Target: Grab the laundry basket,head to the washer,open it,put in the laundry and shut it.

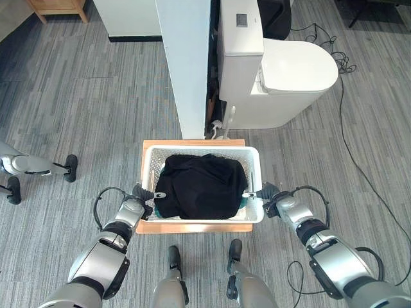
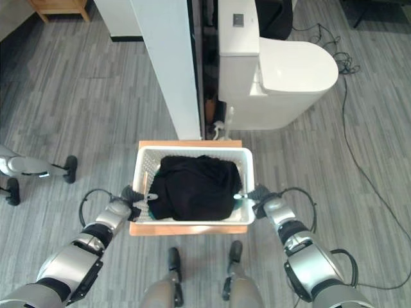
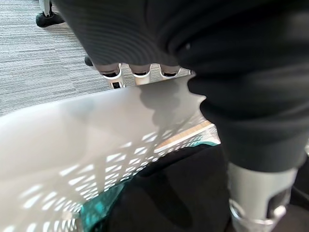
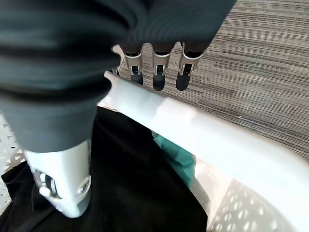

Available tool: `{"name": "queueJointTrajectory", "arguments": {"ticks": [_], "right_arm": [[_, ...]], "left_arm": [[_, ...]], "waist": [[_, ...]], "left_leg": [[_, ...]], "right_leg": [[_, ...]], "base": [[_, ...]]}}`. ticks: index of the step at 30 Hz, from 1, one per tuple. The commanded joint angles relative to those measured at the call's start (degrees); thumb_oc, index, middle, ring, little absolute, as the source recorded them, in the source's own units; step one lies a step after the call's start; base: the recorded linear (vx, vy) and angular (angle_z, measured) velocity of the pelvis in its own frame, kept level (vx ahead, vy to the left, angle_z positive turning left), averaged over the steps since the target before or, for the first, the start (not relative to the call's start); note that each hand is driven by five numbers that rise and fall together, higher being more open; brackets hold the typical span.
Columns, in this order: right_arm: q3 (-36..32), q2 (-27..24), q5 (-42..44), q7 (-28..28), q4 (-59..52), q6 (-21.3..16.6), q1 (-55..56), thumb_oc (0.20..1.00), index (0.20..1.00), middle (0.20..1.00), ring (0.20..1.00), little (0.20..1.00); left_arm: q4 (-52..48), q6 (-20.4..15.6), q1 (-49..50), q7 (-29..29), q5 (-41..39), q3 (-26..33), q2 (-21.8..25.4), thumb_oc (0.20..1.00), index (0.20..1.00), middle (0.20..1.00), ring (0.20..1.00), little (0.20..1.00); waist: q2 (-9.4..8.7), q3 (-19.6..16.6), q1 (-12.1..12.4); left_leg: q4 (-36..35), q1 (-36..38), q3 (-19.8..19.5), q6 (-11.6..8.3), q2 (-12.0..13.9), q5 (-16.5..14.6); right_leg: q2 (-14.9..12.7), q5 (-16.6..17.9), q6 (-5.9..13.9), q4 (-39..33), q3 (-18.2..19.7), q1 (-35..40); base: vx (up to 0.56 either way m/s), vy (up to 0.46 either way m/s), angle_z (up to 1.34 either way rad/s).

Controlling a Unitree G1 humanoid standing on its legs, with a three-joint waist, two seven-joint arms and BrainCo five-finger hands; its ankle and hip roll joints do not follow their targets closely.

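The white laundry basket (image 1: 202,150) stands on a low wooden board (image 1: 192,142) right in front of me. Black laundry (image 1: 202,186) fills it, with a bit of teal cloth (image 4: 176,154) underneath. My left hand (image 1: 131,206) is at the basket's left rim. In the left wrist view its fingers (image 3: 141,70) go down outside the wall (image 3: 72,140) and its thumb (image 3: 256,193) is inside. My right hand (image 1: 282,204) is at the right rim (image 4: 193,125) the same way, fingers (image 4: 161,72) outside and thumb (image 4: 63,179) over the black laundry.
A white toilet (image 1: 289,70) stands just beyond the basket on the right, beside a white partition (image 1: 186,64). A grey wheeled device (image 1: 38,167) lies on the floor at the left. A black cable (image 1: 347,128) runs along the floor at the right. Wooden furniture (image 1: 58,8) is at the far left.
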Motion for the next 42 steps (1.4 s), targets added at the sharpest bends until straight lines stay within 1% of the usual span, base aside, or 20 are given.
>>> {"name": "queueJointTrajectory", "arguments": {"ticks": [1,3,4,13,19,25,33,42], "right_arm": [[-0.7,0.3,5.3,-3.1,-0.5,-3.1,-3.2,1.0,1.0,1.0,1.0,1.0],[-1.1,0.6,6.3,-3.6,-4.3,-3.4,-1.8,1.0,1.0,1.0,1.0,1.0],[-1.9,0.5,6.5,-4.5,-9.4,-3.8,0.7,1.0,1.0,1.0,1.0,1.0],[-3.4,-0.4,5.9,-4.8,-16.7,-4.3,5.7,1.0,1.0,1.0,1.0,1.0],[-3.3,-0.5,6.0,-4.5,-16.8,-4.2,6.5,1.0,1.0,1.0,1.0,1.0],[-3.3,-0.1,6.9,-4.5,-15.6,-4.3,6.1,1.0,1.0,1.0,1.0,1.0],[-3.7,0.4,8.8,-5.4,-15.7,-5.2,6.0,1.0,1.0,1.0,1.0,1.0],[-4.8,0.1,8.4,-6.5,-17.5,-6.3,6.4,1.0,1.0,1.0,1.0,1.0]], "left_arm": [[3.8,-2.1,-5.6,1.8,0.0,-3.5,-0.2,1.0,1.0,1.0,1.0,1.0],[2.4,-2.4,-5.2,2.4,-0.7,-3.0,-0.1,1.0,1.0,1.0,1.0,1.0],[0.4,-2.4,-4.5,3.4,-0.8,-2.3,-0.1,1.0,1.0,1.0,1.0,1.0],[-5.5,-2.6,-3.1,4.9,-0.3,-0.7,0.3,1.0,1.0,1.0,1.0,1.0],[-7.2,-2.5,-3.9,5.4,0.2,-0.6,0.9,1.0,1.0,1.0,1.0,1.0],[-6.7,-2.5,-5.1,5.5,-0.1,-1.2,0.7,1.0,1.0,1.0,1.0,1.0],[-5.8,-2.7,-5.8,5.9,-1.0,-1.8,-0.4,1.0,1.0,1.0,1.0,1.0],[-7.0,-3.3,-5.7,6.7,-1.7,-1.7,-0.9,1.0,1.0,1.0,1.0,1.0]], "waist": [[0.25,-0.1,0.6],[0.06,-0.1,0.6],[-0.23,-0.2,0.6],[-0.13,-0.5,0.7],[0.09,-0.7,0.8],[0.15,-0.3,0.8],[-0.21,0.5,0.6],[-0.62,1.0,0.7]], "left_leg": [[0.1,-0.6,-1.5,0.64,-0.6,0.8],[0.1,-0.8,-1.5,0.72,-0.7,0.7],[0.1,-0.8,-1.5,0.76,-0.6,0.6],[0.1,-0.5,-1.6,0.91,-0.9,0.3],[0.1,-0.7,-1.8,0.96,-1.1,0.2],[0.1,-1.4,-2.0,1.01,-1.2,0.4],[0.1,-2.5,-2.2,1.06,-1.3,0.8],[0.1,-3.5,-2.6,1.15,-1.2,0.8]], "right_leg": [[-6.4,-0.2,7.07,0.0,-1.0,2.6],[-6.4,-0.1,7.15,0.0,-1.1,2.3],[-6.5,-0.3,7.24,0.0,-1.3,2.5],[-6.8,-0.6,7.28,0.0,-1.6,2.9],[-6.9,-0.7,7.26,0.0,-1.7,2.8],[-6.9,-0.4,7.2,0.0,-1.7,2.1],[-6.8,-0.1,7.25,0.0,-1.5,1.1],[-6.7,0.1,7.25,0.0,-1.7,0.3]], "base": [[0.04,0.038,0.0],[0.05,0.028,-0.03],[0.05,0.015,-0.05],[0.01,0.004,-0.01],[0.0,0.0,0.0],[0.0,0.0,0.0],[0.0,0.0,0.0],[0.0,0.0,0.0]]}}
